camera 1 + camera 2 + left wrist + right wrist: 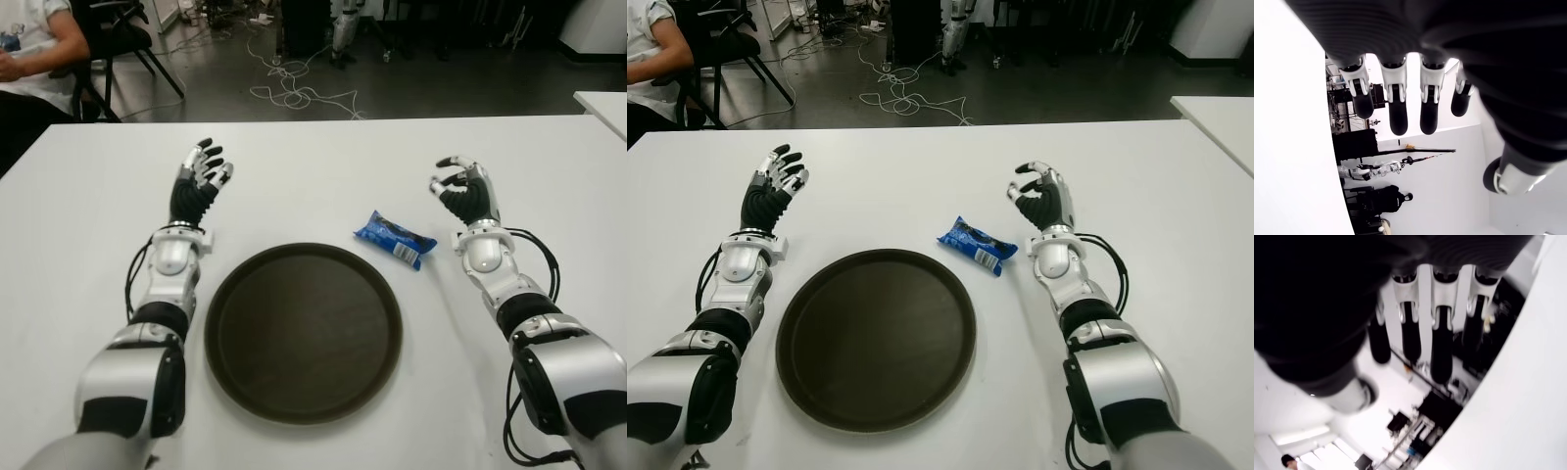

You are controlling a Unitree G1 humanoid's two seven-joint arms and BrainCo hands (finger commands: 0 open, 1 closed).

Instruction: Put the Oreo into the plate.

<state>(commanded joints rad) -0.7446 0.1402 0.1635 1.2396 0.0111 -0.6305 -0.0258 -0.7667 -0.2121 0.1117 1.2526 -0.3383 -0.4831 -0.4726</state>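
Observation:
A blue Oreo packet lies on the white table just beyond the upper right rim of a round dark brown plate. The plate holds nothing. My right hand hovers to the right of the packet, a short gap away, fingers loosely bent and holding nothing. In its wrist view the fingers hang relaxed with nothing between them. My left hand shows to the upper left of the plate, fingers extended and empty.
A seated person's arm and white shirt show at the far left beyond the table. Cables lie on the dark floor past the far edge. Another white table's corner appears at the right.

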